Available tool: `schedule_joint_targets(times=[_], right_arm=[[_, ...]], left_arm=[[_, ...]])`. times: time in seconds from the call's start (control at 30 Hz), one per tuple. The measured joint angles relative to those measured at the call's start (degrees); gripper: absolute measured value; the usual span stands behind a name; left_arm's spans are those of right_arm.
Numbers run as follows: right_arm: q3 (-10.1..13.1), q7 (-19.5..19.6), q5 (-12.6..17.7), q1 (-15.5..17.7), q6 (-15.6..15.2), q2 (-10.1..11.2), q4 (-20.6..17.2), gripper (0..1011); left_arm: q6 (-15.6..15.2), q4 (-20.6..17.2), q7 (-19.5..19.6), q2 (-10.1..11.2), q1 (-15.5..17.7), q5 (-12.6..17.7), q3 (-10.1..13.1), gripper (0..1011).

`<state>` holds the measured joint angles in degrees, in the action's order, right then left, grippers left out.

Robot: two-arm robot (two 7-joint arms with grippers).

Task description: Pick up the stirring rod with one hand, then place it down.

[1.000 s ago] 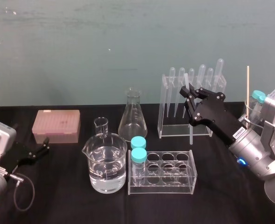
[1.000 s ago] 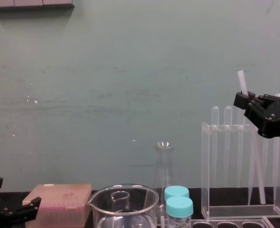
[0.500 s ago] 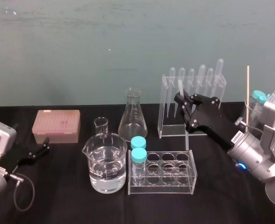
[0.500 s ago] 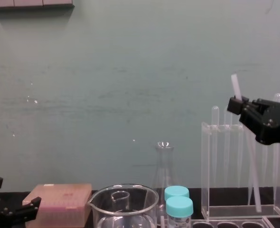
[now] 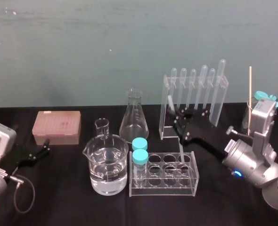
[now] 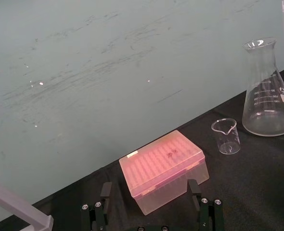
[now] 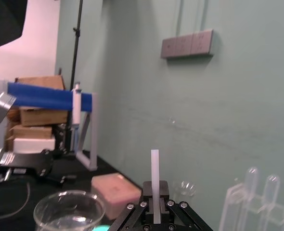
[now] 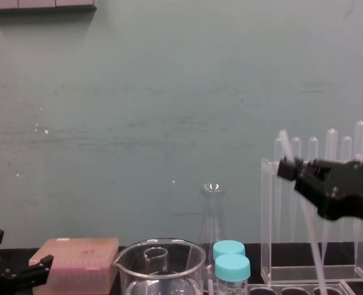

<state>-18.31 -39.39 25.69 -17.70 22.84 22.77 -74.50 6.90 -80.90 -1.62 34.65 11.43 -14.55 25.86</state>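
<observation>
- As it leans, the stirring rod (image 8: 309, 236) sits clenched in the right end effector (image 8: 287, 167), pipette rack (image 8: 266, 221) just behind.
- Left end effector (image 5: 44, 147) released, pink tip box (image 5: 56, 126) ahead.

Stirring rod (image 8: 285, 146): long, thin, straight, translucent-white, blunt ends. Held off table, tilted w/ top end leaning to robot's left; clamped near upper end.
Hand: right gripper (image 8: 287, 168), black, angular 2-finger jaws closed on rod, positioned in front of clear rack (image 8: 266, 215).

The left gripper (image 6: 149, 185) sits low over the black table (image 6: 257, 183), fingers spread wide; a pink tip box (image 6: 163, 166) lies just ahead; a small beaker (image 6: 225, 136) and a conical flask (image 6: 268, 91) stand beyond.
</observation>
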Motion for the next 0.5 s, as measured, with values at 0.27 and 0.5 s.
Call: schedule_joint_targets(times=[0.27,0.5], right_arm=[[-2.0,-2.0,0.3,-1.9,-0.5,-0.3,3.9,69],[-3.5,-2.2,-0.4,-2.8,-1.6,-0.1,6.0,69]], left_arm=[[0.0,0.0,0.0,0.0,0.0,0.0,0.0,1000],[0.0,0.0,0.0,0.0,0.0,0.0,0.0,1000]])
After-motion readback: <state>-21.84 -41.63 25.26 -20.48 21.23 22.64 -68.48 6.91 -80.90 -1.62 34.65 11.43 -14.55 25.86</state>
